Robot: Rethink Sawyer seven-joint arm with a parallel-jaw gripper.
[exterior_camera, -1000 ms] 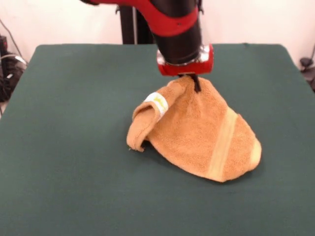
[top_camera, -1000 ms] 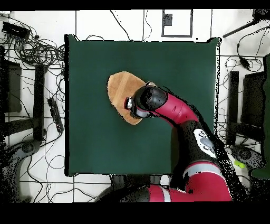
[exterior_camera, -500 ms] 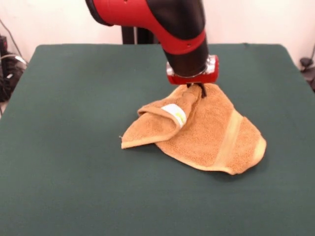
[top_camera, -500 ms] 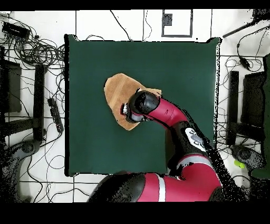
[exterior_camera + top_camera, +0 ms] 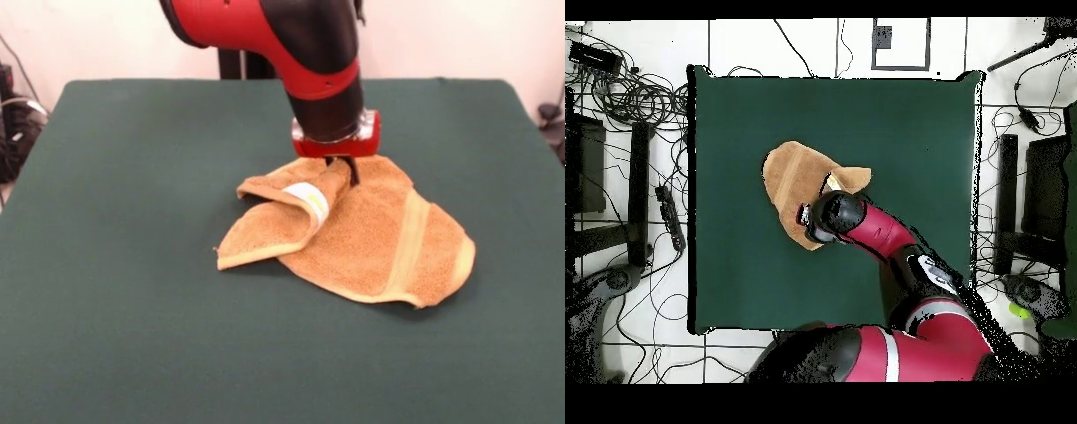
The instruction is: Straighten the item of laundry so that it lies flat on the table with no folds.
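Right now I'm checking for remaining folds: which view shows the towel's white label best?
The front view: the white label sits on the folded-over flap of the towel, beside the gripper. Overhead, the arm covers part of the towel, and the label is only a pale sliver.

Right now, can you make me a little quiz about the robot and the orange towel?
1. True or false: the towel lies flat with no folds.
2. What colour is the table cloth? A) blue B) dark green C) white
3. Fill in: the small white label sits on the folded-over flap, just below the robot's ______.

Key: 1. False, one flap is folded over on top of the rest. 2. B. 3. gripper.
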